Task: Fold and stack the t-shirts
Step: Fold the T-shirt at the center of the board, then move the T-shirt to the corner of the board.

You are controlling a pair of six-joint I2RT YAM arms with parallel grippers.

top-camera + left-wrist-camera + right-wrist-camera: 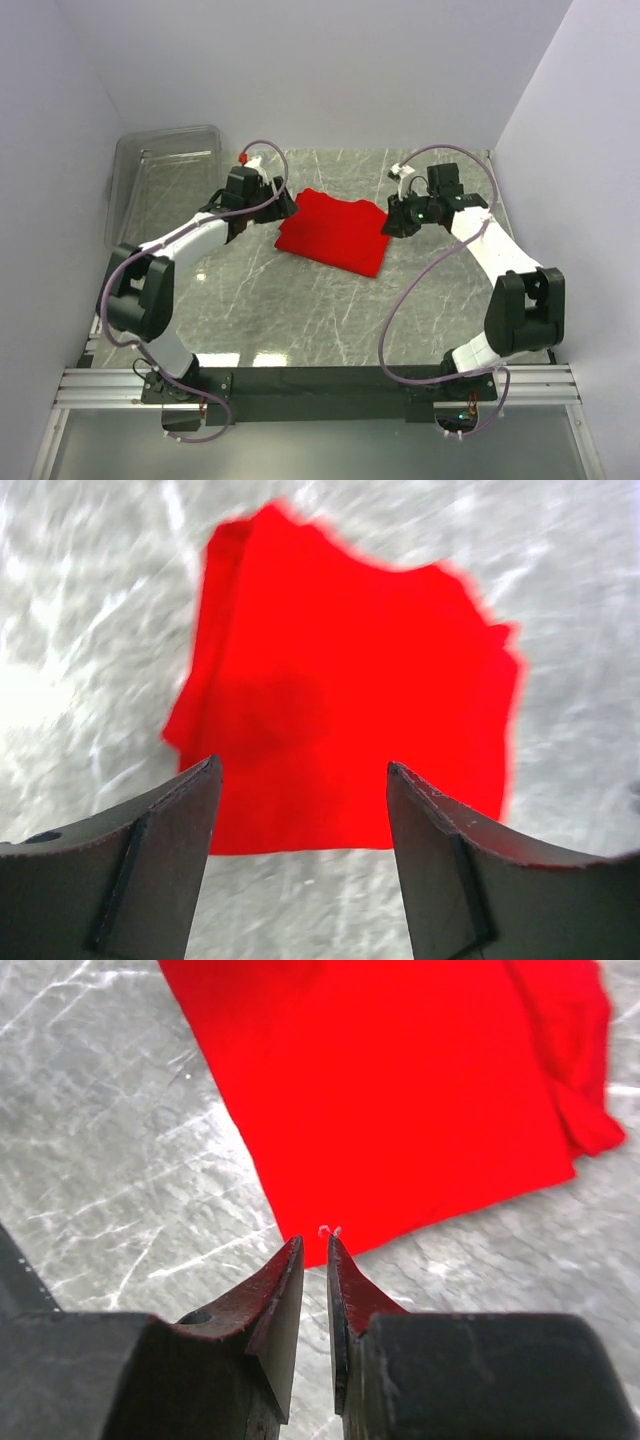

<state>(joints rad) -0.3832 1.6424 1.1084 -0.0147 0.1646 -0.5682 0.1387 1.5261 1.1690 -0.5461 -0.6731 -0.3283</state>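
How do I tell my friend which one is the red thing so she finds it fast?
Start at the grey marble table. Near its middle lies the t-shirt, folded flat. It is soft bright red cloth, unlike the see-through plastic bin in the far left corner.

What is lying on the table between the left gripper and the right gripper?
The folded red t-shirt lies between the left gripper and the right gripper, flat on the table; the top external view shows it.

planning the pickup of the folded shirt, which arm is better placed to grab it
Likely left: the left tool is partly open facing the t-shirt; the right tool is barely parted beside its corner.
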